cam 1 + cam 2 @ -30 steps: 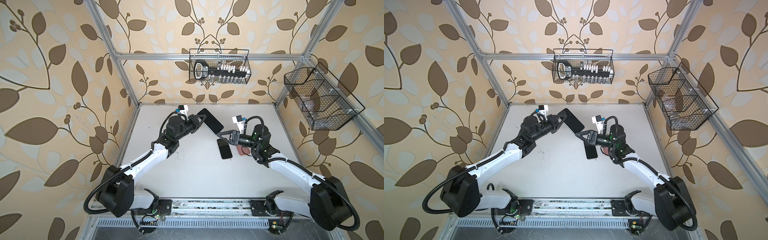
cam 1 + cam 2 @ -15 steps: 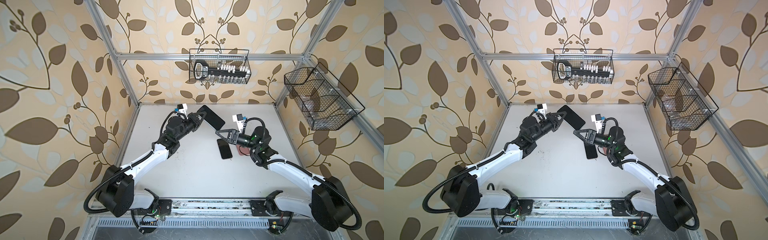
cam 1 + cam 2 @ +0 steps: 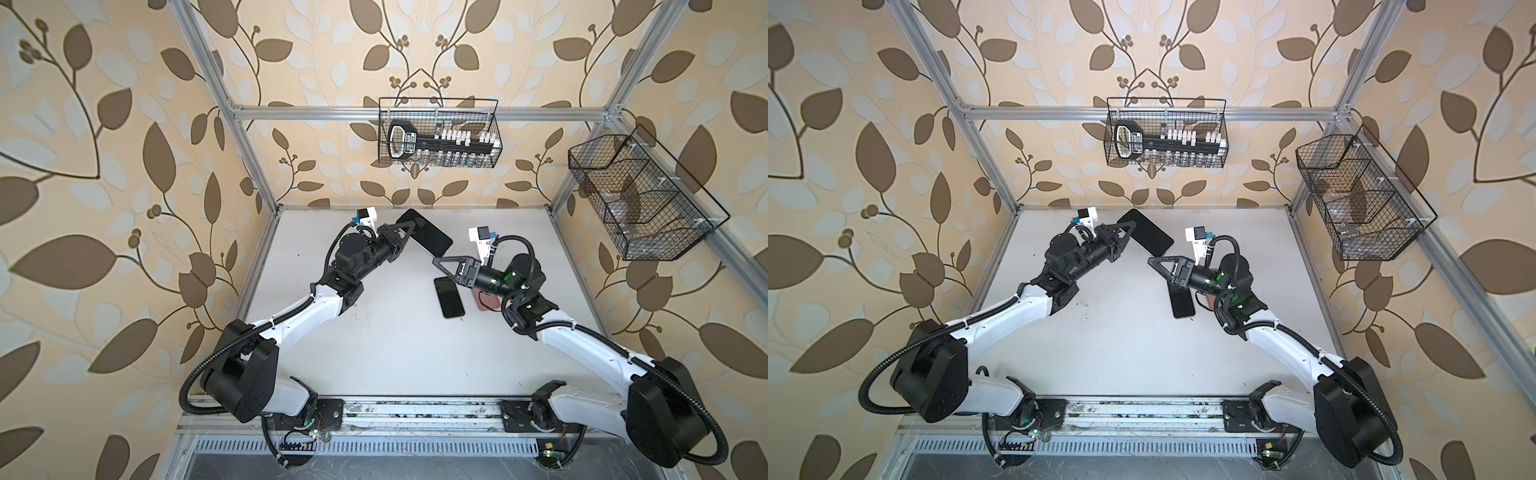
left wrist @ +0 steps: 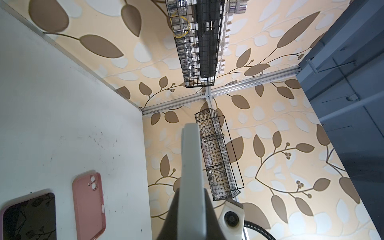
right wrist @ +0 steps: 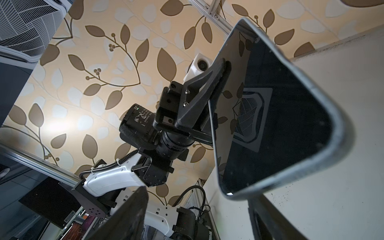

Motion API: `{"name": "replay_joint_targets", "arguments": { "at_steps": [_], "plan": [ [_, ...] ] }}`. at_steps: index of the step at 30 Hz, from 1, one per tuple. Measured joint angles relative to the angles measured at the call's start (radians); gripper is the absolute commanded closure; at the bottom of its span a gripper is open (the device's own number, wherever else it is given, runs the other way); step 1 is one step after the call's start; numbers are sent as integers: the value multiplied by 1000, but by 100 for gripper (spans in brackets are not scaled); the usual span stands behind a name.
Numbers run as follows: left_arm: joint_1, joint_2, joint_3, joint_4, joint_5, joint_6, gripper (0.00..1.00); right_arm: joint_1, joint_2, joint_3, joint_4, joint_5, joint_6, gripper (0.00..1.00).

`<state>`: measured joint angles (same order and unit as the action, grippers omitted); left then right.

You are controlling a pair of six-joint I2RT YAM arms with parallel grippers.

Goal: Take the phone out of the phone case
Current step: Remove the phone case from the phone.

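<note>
My left gripper [image 3: 406, 236] is shut on one long edge of a black-screened phone in a grey phone case [image 3: 424, 232], held tilted above the back of the table. The left wrist view shows the phone case [image 4: 192, 170] edge-on between that gripper's [image 4: 192, 220] jaws. My right gripper [image 3: 438, 266] stands open just below the phone's lower corner. In the right wrist view that corner [image 5: 259, 176] sits just ahead of the right gripper [image 5: 197, 218], and nothing lies between its fingers [image 5: 128, 216].
A second dark-screened phone [image 3: 449, 297] and an empty pink case [image 4: 89, 203] lie side by side on the white table [image 3: 374, 353], under my right arm. A wire basket [image 3: 438, 133] hangs on the back wall and another [image 3: 640, 199] on the right wall.
My right gripper has moved up toward the held phone, its jaws narrowing a little. My left gripper has raised the phone slightly toward the back.
</note>
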<state>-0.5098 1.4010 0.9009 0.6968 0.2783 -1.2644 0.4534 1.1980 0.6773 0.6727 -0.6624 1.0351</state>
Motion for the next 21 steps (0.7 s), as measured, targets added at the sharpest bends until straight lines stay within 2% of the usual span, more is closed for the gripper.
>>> {"name": "replay_joint_targets", "arguments": {
  "at_steps": [12, 21],
  "plan": [
    [0, 0, 0, 7, 0, 1, 100, 0, -16, 0, -18, 19, -8, 44],
    [0, 0, 0, 11, 0, -8, 100, 1, 3, 0, 5, 26, -4, 40]
  ]
}}
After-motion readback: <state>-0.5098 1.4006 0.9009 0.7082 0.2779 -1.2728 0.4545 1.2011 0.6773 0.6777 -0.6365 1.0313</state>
